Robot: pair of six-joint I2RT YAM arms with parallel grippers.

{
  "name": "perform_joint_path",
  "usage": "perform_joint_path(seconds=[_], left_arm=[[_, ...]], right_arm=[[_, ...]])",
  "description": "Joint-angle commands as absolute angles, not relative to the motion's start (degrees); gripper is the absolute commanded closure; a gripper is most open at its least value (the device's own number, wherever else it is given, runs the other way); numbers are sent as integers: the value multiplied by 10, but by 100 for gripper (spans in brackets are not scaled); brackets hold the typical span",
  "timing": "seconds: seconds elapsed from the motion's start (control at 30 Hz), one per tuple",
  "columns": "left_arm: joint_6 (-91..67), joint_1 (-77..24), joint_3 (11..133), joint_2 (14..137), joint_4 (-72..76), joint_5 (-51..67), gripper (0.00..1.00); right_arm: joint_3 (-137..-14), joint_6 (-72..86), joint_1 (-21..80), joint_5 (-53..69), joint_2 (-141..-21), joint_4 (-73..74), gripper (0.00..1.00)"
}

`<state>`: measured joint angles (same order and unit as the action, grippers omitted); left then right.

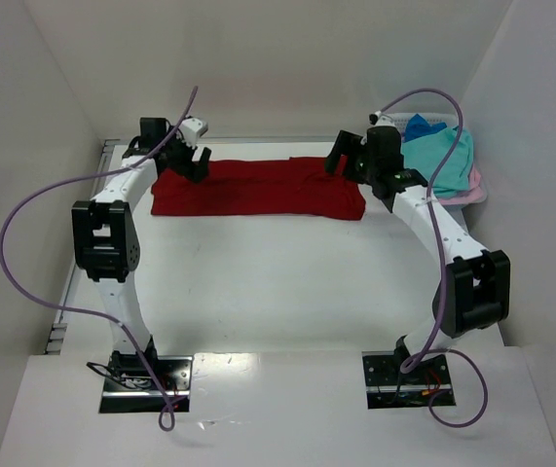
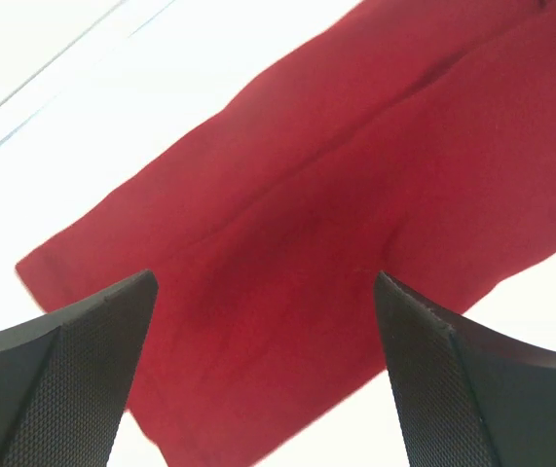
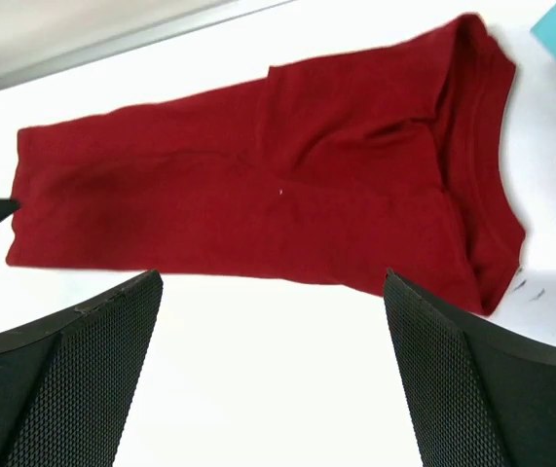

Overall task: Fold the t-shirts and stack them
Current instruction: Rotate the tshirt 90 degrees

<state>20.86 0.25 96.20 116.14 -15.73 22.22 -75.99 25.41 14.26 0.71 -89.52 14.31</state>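
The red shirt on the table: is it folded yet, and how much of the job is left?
Done: the dark red shirt lies folded into a long strip. In hand: nothing; the left tool and right tool hover open near its ends. Left: probably folding it shorter, plus the teal shirt, pink shirt and blue shirt, heaped unfolded at the far right.

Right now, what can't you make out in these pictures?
- Top view: the right arm hides part of the teal shirt and pink shirt; their count is unclear.
- Left wrist view: top and right edges cut off the red shirt.
- Right wrist view: the edge leaves only a corner of the teal shirt.
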Motion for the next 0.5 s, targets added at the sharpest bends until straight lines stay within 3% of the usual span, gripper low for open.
perform_joint_path(seconds=[0.0,0.17,0.47], left_arm=[[312,6,1014,1208,-164,288,1],[393,6,1053,1258,-196,292,1],[340,6,1106,1328,-236,200,1]], right_arm=[[-734,247,141,21,-882,138,0],[-729,241,141,28,-882,144,0],[-729,236,135,33,-888,156,0]])
